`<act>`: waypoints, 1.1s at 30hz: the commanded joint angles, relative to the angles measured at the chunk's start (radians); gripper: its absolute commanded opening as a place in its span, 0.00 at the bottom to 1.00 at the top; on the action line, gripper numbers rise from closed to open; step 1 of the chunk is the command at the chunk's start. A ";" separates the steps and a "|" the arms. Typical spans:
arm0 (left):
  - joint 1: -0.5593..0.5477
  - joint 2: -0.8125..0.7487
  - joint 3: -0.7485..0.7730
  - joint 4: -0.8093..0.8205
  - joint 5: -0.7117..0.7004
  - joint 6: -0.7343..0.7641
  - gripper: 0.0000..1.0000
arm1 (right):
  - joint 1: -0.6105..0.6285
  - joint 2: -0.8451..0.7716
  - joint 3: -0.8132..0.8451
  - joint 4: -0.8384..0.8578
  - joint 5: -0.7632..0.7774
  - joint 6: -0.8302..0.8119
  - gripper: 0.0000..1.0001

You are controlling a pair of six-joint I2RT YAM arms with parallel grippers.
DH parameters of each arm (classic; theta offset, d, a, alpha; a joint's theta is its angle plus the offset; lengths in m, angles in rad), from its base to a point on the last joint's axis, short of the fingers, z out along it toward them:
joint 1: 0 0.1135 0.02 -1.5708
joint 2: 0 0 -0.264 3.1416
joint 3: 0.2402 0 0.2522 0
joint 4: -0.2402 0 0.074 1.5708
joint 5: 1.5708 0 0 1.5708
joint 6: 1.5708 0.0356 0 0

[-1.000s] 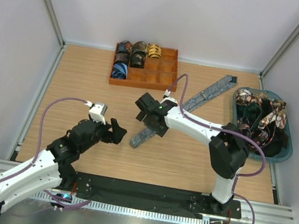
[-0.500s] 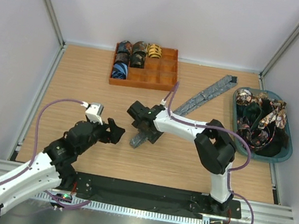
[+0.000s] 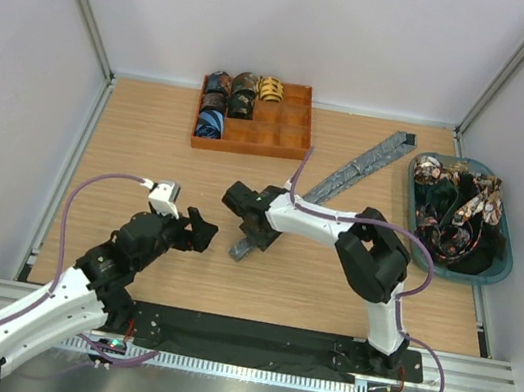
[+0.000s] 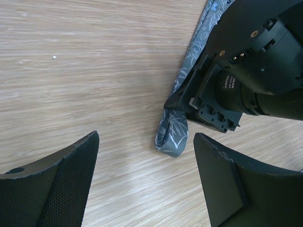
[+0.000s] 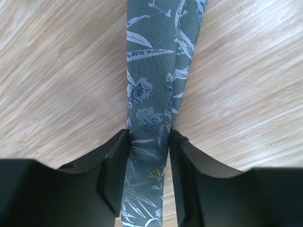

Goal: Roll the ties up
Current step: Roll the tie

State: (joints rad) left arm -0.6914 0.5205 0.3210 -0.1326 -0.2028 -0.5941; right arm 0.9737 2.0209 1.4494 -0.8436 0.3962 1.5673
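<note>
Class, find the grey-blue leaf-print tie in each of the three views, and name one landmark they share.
Top external: grey-blue tie runs diagonally, centre to upper right.
Left wrist: tie comes from upper right down to its folded end at centre.
Right wrist: tie runs down the middle.
Shared landmark: right gripper on the tie's near end.

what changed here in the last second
The right gripper came down to the grey tie's near end, and its fingers are closing on the tie's two edges. The left gripper barely shifted and is still open. The tray and the basket stayed put.
</note>
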 commanded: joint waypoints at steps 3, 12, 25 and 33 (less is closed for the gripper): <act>0.004 -0.013 -0.002 0.011 -0.024 -0.001 0.82 | 0.036 0.002 0.026 -0.063 0.061 0.059 0.41; 0.004 -0.017 -0.002 0.004 -0.032 0.000 0.82 | 0.045 -0.030 0.025 -0.051 0.092 0.043 0.67; 0.004 -0.027 -0.002 -0.012 -0.073 0.002 0.83 | 0.057 -0.347 -0.211 0.282 0.121 -0.455 0.87; 0.004 -0.008 -0.003 -0.004 -0.093 0.016 0.82 | 0.057 -0.571 -0.517 0.736 -0.204 -1.116 0.89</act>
State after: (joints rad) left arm -0.6914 0.5053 0.3191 -0.1520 -0.2646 -0.5930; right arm 1.0245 1.4849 1.0000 -0.3481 0.3523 0.7979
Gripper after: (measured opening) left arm 0.828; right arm 0.888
